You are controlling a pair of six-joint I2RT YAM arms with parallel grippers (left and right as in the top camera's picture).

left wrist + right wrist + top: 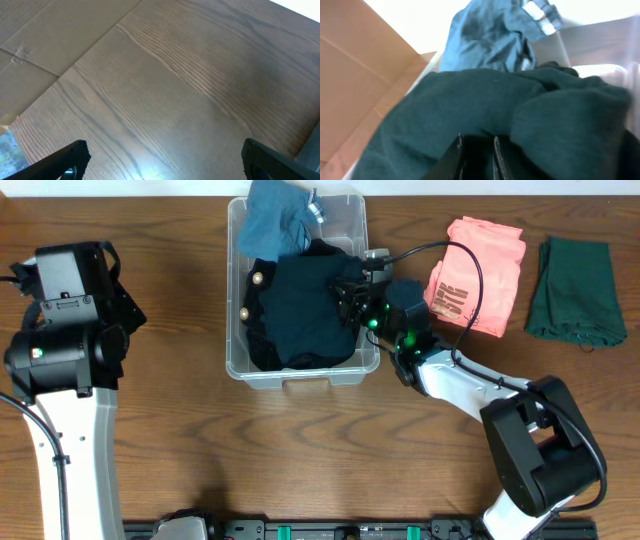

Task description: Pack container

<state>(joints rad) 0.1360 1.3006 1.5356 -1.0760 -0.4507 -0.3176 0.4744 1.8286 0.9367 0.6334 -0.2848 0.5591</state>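
Container (300, 376) seen at upper centre. Right gripper (476, 145) pinched onto fold of dark garment (300, 320) inside, likely to tuck it below rim. Left gripper (165, 150) held wide open over table (160, 75), empty. Pink garment (475, 275) left unpacked at upper right.

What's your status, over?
Left gripper open over table. Right gripper pinching dark teal garment inside container. Outside: pink garment, green garment. Nothing blocking.
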